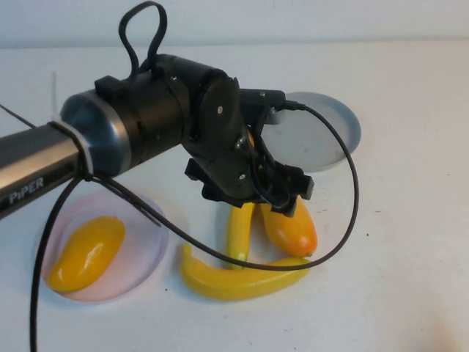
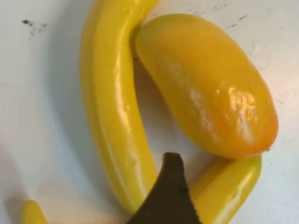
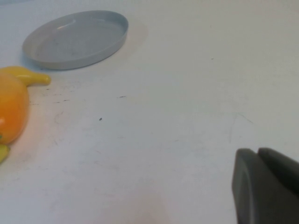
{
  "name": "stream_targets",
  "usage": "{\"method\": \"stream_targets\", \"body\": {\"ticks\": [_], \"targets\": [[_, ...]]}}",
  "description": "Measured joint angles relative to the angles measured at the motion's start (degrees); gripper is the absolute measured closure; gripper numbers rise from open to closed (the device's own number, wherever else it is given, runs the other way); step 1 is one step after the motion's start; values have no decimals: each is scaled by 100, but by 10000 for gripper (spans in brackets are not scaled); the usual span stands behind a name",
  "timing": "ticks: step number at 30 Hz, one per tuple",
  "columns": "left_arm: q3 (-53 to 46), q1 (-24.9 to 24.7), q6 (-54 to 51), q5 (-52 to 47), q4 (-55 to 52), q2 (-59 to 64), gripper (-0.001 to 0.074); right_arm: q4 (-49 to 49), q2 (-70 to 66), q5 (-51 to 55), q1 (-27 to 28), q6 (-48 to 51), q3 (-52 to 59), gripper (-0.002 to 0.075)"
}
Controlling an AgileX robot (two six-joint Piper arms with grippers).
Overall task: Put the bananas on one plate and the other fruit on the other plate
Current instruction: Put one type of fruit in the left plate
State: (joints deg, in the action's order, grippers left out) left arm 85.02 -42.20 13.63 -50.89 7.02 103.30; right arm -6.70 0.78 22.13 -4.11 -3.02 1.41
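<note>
My left gripper point(image 1: 284, 192) hangs open just above the fruit in the middle of the table. Below it lie two yellow bananas, one pointing away point(image 1: 239, 229) and one curved across the front point(image 1: 238, 280), with the orange-blushed mango point(image 1: 294, 227) touching both. The left wrist view shows one dark fingertip point(image 2: 169, 189) between the long banana point(image 2: 114, 107) and the second banana point(image 2: 231, 184), with the mango point(image 2: 210, 88) beyond. The yellow mango point(image 1: 86, 253) lies on the pale pink plate point(image 1: 150, 238). The grey-blue plate point(image 1: 322, 136) holds nothing. My right gripper point(image 3: 257, 154) is shut, low over bare table, out of the high view.
My left arm and its black cable point(image 1: 352, 198) reach from the left edge across the table's middle and hide part of the grey-blue plate. In the right wrist view the grey-blue plate point(image 3: 77, 39) and the blushed mango point(image 3: 11, 112) lie far off over bare white table.
</note>
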Motion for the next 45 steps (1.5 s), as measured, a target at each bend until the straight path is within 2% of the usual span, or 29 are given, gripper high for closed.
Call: {"method": "stream_targets", "body": {"ticks": [14,22,32,45], "targets": [[0,0,24,297,956,406,196,0,0,0,0,0,0,741],[0,0,34,489,959,727,193,0,0,0,0,0,0,741],[56,0,34,610,947,939,118,0,0,0,0,0,0,741],[56,0,34,1198,936,1377,113,0,0,0,0,0,0,741]]}}
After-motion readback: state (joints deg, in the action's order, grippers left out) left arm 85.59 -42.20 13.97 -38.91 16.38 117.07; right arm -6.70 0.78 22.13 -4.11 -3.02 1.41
